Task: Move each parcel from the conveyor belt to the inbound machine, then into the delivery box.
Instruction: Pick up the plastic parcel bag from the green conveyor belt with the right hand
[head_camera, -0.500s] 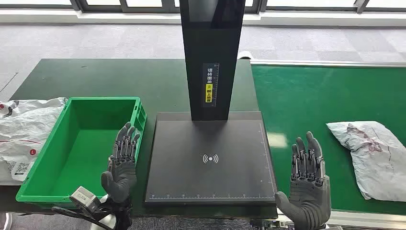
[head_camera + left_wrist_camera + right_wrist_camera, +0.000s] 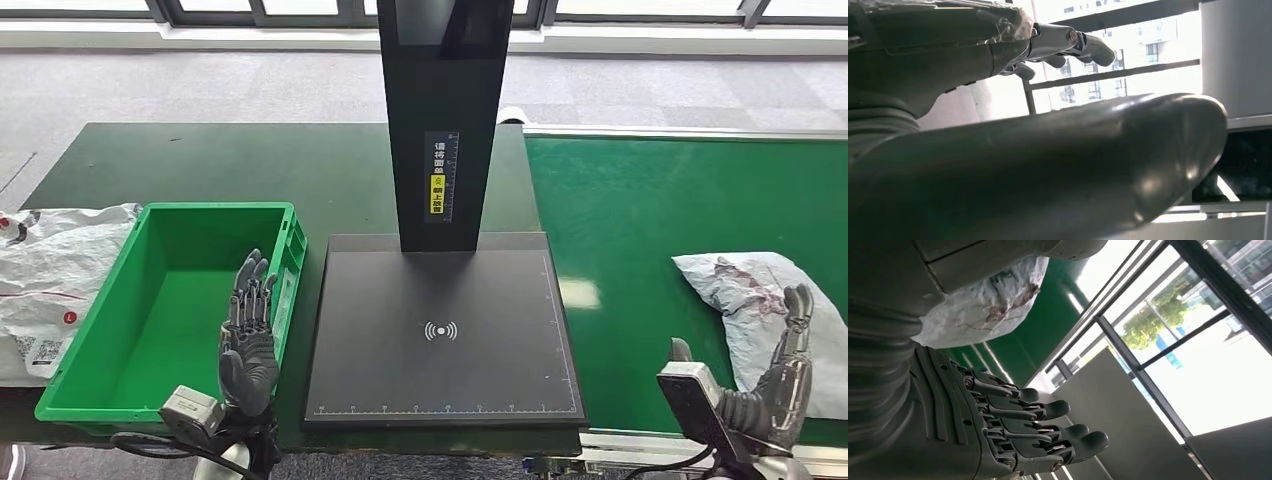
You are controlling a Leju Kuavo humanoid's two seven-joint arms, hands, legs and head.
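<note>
I read both hands as holding nothing. The left hand [image 2: 247,345] is raised in front of me with its fingers [image 2: 250,290] straight and apart, over the near right wall of the green delivery box [image 2: 75,355]. In the left wrist view the thick thumb [image 2: 1058,165] lies across most of the frame, with the fingertips [image 2: 1088,45] extended against bright windows.

The right hand [image 2: 780,385] is low at the right of the head view, empty, fingers extended and slightly apart, beside the near left edge of the parcel [image 2: 770,315]. I cannot tell from this view whether it touches the wrapping. The right wrist view shows the fingers [image 2: 1038,432] spread with nothing between them, and the parcel [image 2: 983,305] past the hand on green belt.

Parcel: a crumpled white poly bag with reddish marks, lying flat on the green conveyor belt [image 2: 650,220], near its right side. The inbound machine [image 2: 440,335] sits between box and belt: a flat black plate with a white scan symbol and a black upright column [image 2: 440,120] bearing a yellow label. Nothing lies on the plate. The delivery box has nothing inside.

To the left of the box, more white poly bags [image 2: 45,270] lie on the dark green bench [image 2: 230,165].
</note>
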